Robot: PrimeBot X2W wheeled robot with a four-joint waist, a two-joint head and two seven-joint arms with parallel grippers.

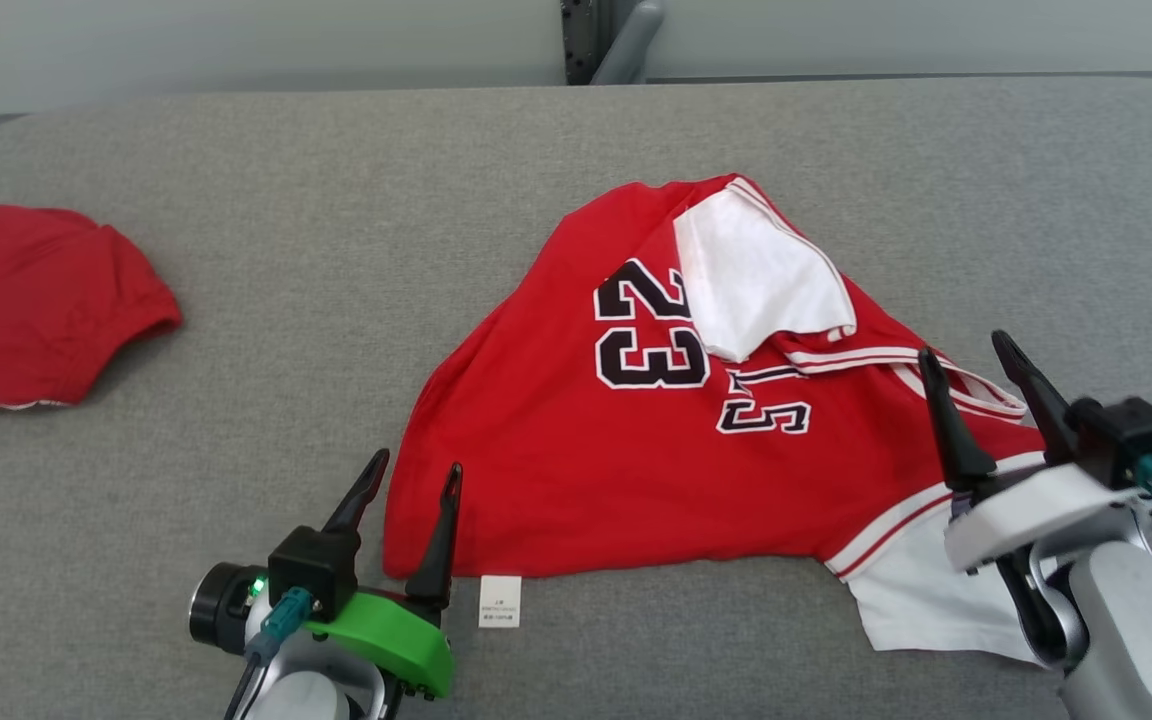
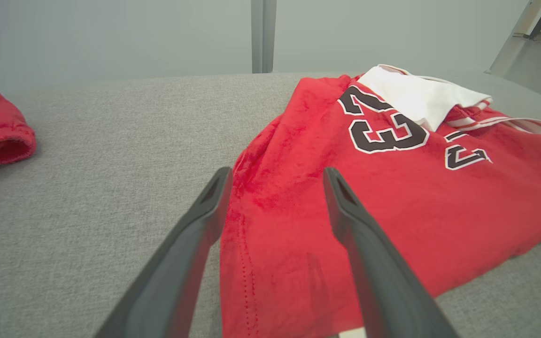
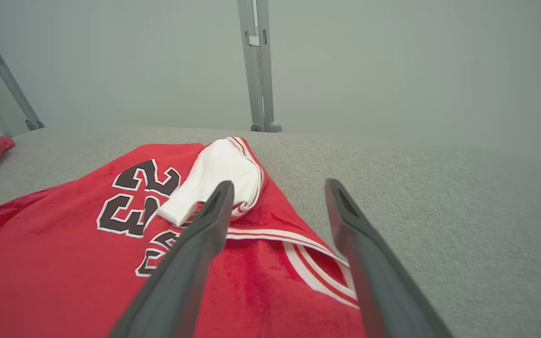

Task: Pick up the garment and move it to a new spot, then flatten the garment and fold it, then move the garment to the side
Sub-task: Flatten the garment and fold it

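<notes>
The garment (image 1: 636,450) is a red jersey with a black "23" and white sleeves, lying loosely spread on the grey padded surface, one white sleeve folded over its top. My left gripper (image 1: 414,480) stands open at the jersey's near left corner, its fingers straddling the red hem (image 2: 270,244) with nothing held. My right gripper (image 1: 966,370) is open above the jersey's right side near the striped collar (image 3: 308,263), holding nothing. A white label (image 1: 500,601) sticks out from the near hem.
A second red garment (image 1: 36,300) lies crumpled at the far left edge of the grey surface (image 1: 286,250). A grey wall with a metal post (image 1: 586,40) rises behind the surface.
</notes>
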